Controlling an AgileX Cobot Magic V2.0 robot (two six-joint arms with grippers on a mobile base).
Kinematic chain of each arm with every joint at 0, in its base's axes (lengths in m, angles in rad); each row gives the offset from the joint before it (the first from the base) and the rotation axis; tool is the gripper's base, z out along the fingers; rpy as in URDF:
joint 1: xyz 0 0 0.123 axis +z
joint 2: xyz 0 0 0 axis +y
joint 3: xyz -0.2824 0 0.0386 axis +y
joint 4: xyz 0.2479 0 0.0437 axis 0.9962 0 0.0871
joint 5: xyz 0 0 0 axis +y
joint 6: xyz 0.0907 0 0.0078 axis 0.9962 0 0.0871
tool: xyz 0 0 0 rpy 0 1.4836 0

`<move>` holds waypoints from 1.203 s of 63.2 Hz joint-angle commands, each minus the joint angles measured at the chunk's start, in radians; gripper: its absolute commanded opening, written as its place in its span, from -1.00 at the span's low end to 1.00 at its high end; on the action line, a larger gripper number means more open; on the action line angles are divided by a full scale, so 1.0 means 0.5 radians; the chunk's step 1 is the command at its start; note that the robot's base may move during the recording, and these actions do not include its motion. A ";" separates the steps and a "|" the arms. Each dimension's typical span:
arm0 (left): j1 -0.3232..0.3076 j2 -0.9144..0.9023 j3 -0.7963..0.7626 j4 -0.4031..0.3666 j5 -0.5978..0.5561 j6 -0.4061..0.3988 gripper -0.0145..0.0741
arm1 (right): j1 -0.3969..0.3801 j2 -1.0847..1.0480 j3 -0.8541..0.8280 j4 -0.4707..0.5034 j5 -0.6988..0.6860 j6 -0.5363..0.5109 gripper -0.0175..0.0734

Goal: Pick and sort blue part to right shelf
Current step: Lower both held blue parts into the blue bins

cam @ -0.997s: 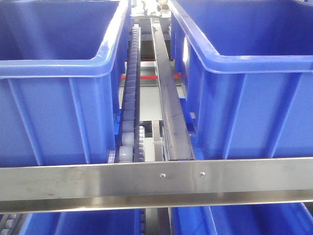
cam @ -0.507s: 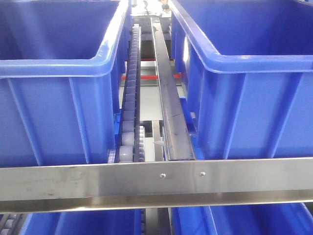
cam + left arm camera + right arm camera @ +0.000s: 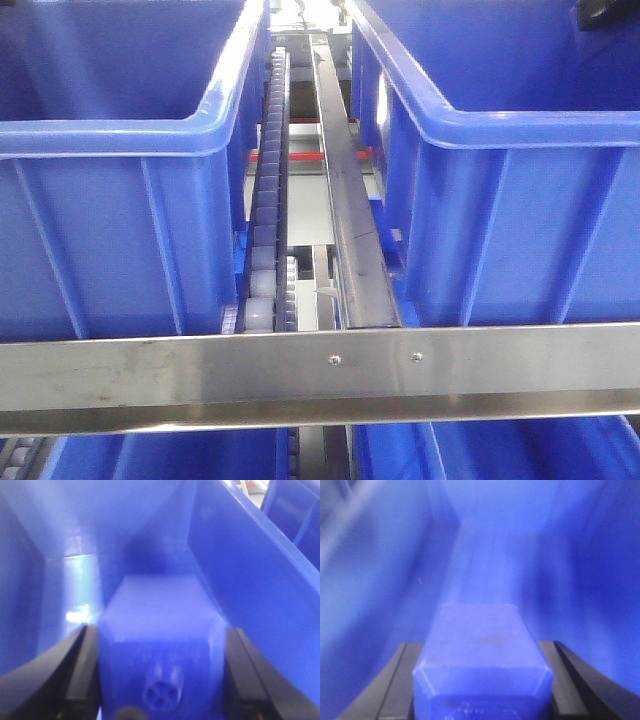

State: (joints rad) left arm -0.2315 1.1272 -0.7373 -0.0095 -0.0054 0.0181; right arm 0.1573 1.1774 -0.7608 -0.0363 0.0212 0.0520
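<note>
Right tool (image 3: 479, 700) clamped on blue part (image 3: 481, 650), inside bin. Left tool (image 3: 160, 680) clamped on similar blue block (image 3: 162, 630). Part probably light, rigid, slick plastic; flat sides best hold; blurred view.

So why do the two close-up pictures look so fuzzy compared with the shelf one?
Front view: sharp, with glare on the steel rail. Left wrist view: blue block between the hand's fingers is too near, so soft. Right wrist view: block blurred, hazy blue throughout.

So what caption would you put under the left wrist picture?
Left claw gripping a blue block inside a blue bin.
</note>
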 commanded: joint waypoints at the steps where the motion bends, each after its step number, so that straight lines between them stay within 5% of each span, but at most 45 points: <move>1: -0.015 -0.032 -0.082 -0.074 -0.193 0.005 0.48 | -0.016 -0.046 -0.085 0.035 -0.183 0.002 0.56; 7: -0.015 -0.032 -0.082 -0.079 -0.193 0.005 0.48 | -0.016 -0.046 -0.085 0.073 -0.165 0.002 0.73; 21: -0.015 -0.032 -0.082 -0.079 -0.196 0.005 0.43 | -0.016 -0.059 -0.085 0.073 -0.188 0.002 0.73; 30: -0.015 -0.062 -0.082 -0.079 -0.196 0.005 0.09 | -0.026 -0.132 -0.103 0.096 -0.147 0.002 0.72; 39: -0.015 -0.118 -0.082 -0.079 -0.200 0.005 -0.42 | -0.026 -0.222 -0.102 0.098 -0.090 0.002 0.31; 49: -0.002 -0.189 -0.082 -0.079 -0.248 0.005 -0.37 | -0.026 -0.274 -0.102 0.096 -0.086 0.002 -0.52; 61: 0.133 -0.272 -0.082 -0.079 -0.255 0.005 -0.37 | -0.055 -0.314 -0.099 0.102 -0.014 0.002 -0.47; 76: 0.358 -0.555 0.007 -0.079 -0.120 0.005 -0.37 | -0.307 -0.567 0.020 0.100 0.013 0.002 -0.47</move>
State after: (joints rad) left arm -0.0682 0.9075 -0.7283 -0.0388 0.0000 0.0199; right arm 0.0330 0.9576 -0.7407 0.0101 0.1043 0.0520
